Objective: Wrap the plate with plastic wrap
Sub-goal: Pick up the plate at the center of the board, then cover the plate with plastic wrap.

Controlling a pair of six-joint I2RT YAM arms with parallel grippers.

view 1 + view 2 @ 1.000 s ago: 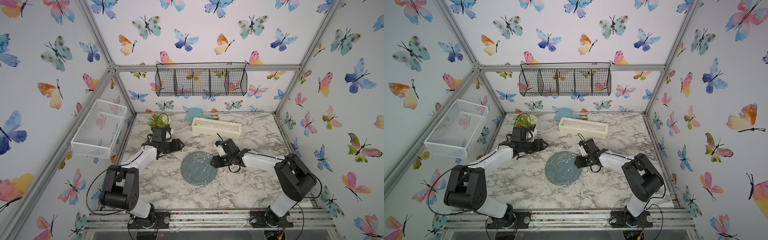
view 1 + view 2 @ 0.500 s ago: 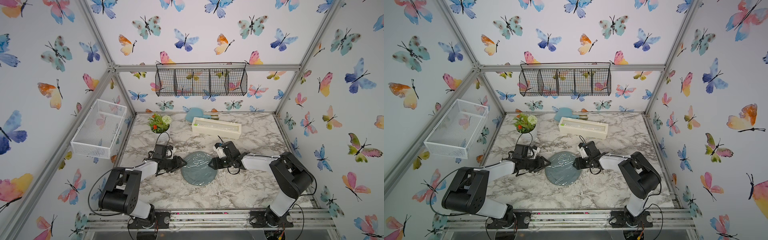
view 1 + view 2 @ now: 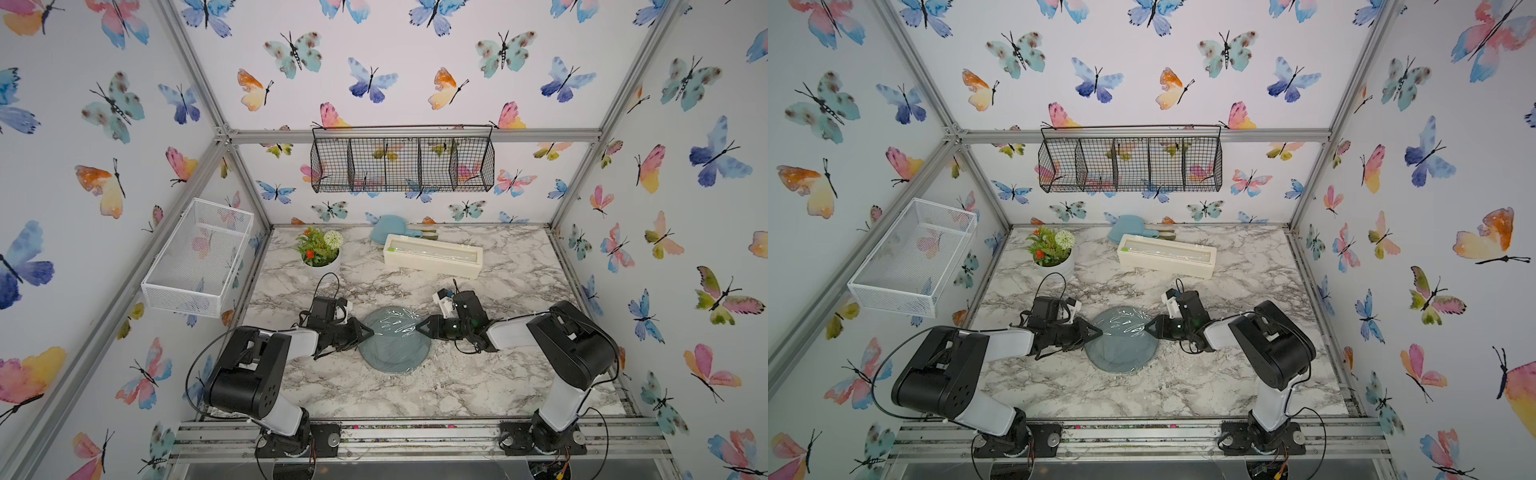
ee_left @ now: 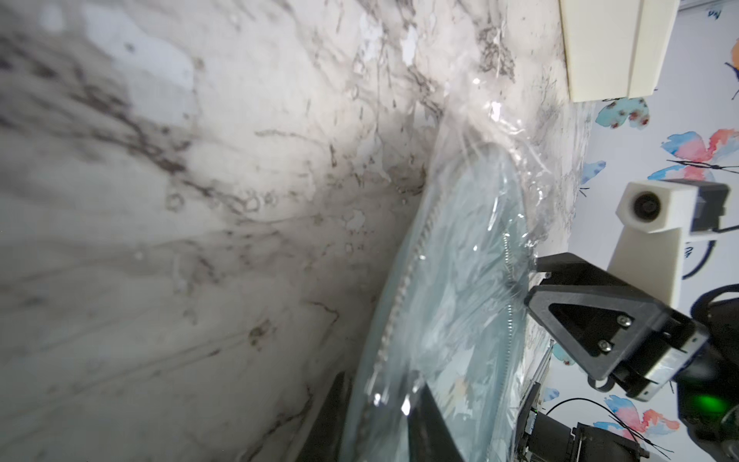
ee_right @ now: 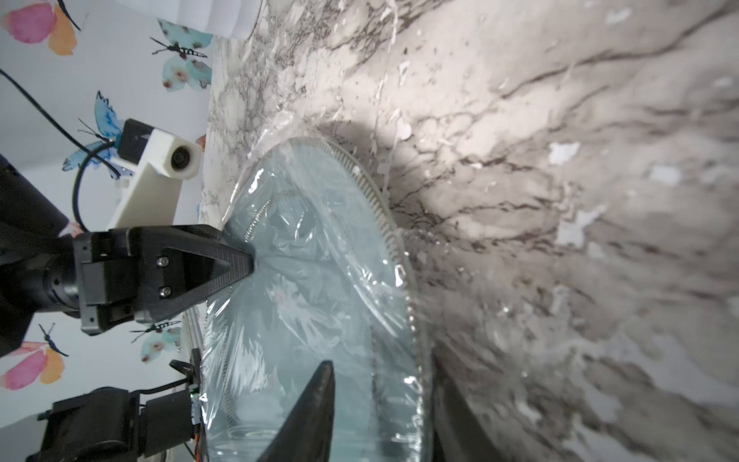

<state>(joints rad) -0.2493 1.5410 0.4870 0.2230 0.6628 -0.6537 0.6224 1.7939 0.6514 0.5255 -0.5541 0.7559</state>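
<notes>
Left gripper (image 3: pixel 369 331) newly clenched on plate (image 3: pixel 392 353) rim; right gripper (image 3: pixel 419 326) opposite, grip unclear.

Butterfly-papered walls (image 3: pixel 395 62) in an aluminium frame (image 3: pixel 415 136). Marble-patterned tabletop (image 3: pixel 374 395) under the left gripper (image 3: pixel 369 331) and right gripper (image 3: pixel 418 326). Black wire basket (image 3: pixel 402 164) on the back wall, high beyond both. White mesh basket (image 3: pixel 183 297) on the side wall, outward of the left gripper. Potted plant (image 3: pixel 319 249) well beyond it.

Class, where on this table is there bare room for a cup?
Free: the strip between plate and front rail; the far corner right of the box. Crowded: mid-table, left gripper and right gripper flanking the plate.
</notes>
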